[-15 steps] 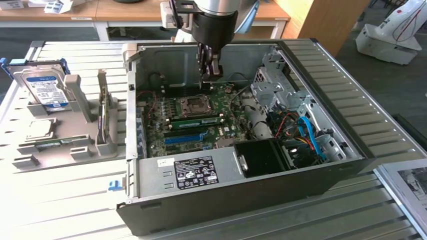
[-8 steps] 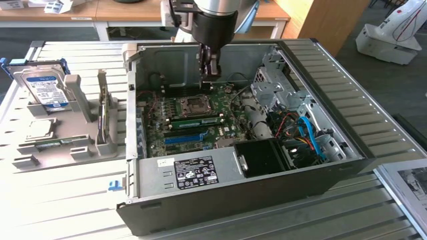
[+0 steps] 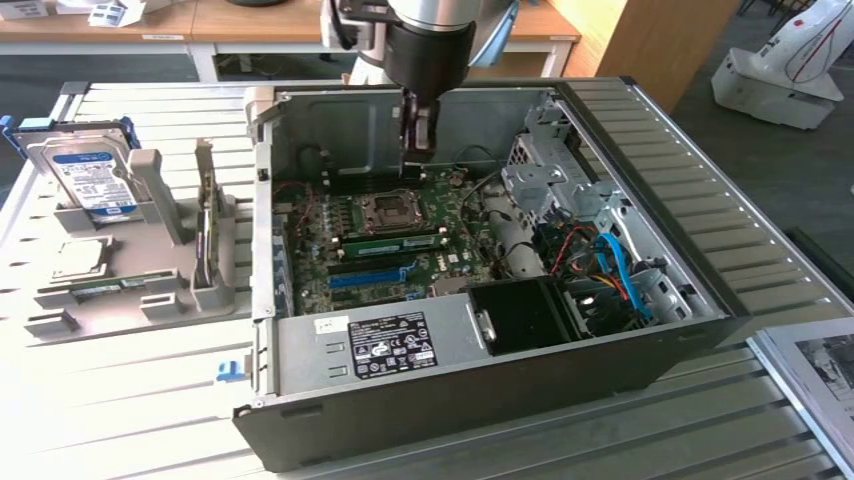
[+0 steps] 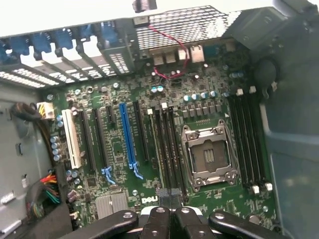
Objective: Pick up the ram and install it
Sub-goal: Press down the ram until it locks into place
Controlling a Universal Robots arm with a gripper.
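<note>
Hanging inside the open computer case (image 3: 641, 340), the gripper (image 3: 419, 150) sits with its jaws pressed together and nothing between them, well above the motherboard (image 4: 149, 99) beside the empty CPU socket (image 4: 209, 157); one ram (image 3: 390, 242) lies seated in a slot between that socket and the blue slot (image 3: 367, 278); another still lies in the holder outside, so the installing is still to be done; a hard drive (image 3: 91, 180) waits upright in the grey holder (image 3: 147, 290) outside.
</note>
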